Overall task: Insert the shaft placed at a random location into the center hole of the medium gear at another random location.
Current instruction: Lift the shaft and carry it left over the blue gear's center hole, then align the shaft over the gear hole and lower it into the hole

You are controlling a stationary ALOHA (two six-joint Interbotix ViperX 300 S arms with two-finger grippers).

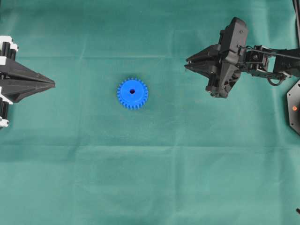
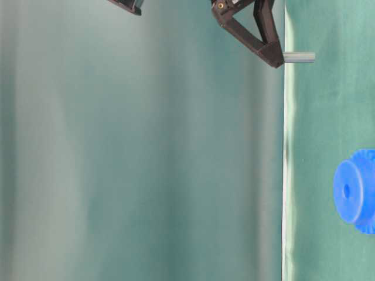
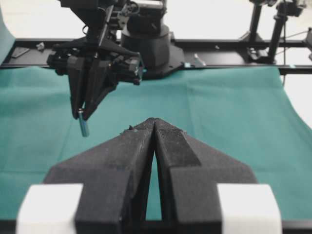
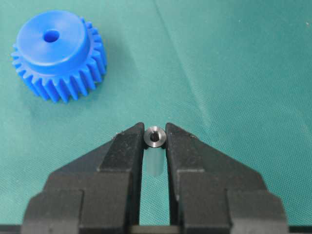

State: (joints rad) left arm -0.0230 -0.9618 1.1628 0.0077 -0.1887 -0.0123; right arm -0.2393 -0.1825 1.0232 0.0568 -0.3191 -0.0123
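The medium gear [image 1: 132, 93], bright blue with a raised hub, lies flat on the green cloth left of the middle; its center hole [image 1: 132, 91] faces up. My right gripper [image 1: 186, 63] hovers to the gear's right, above the cloth, shut on the shaft [image 4: 155, 136], a short silvery pin pinched between the fingertips. The shaft [image 2: 299, 57] sticks out below the tips, also seen as the shaft [image 3: 83, 125] in the left wrist view. In the right wrist view the gear [image 4: 57, 53] sits ahead and to the left. My left gripper [image 1: 52, 84] stays at the left edge, shut and empty.
The green cloth [image 1: 154, 178] covers the table and shows fold creases. A black plate with an orange dot [image 1: 294, 108] lies at the right edge. The right arm's black base [image 3: 146, 44] and a black frame rail [image 3: 234, 46] stand behind the cloth.
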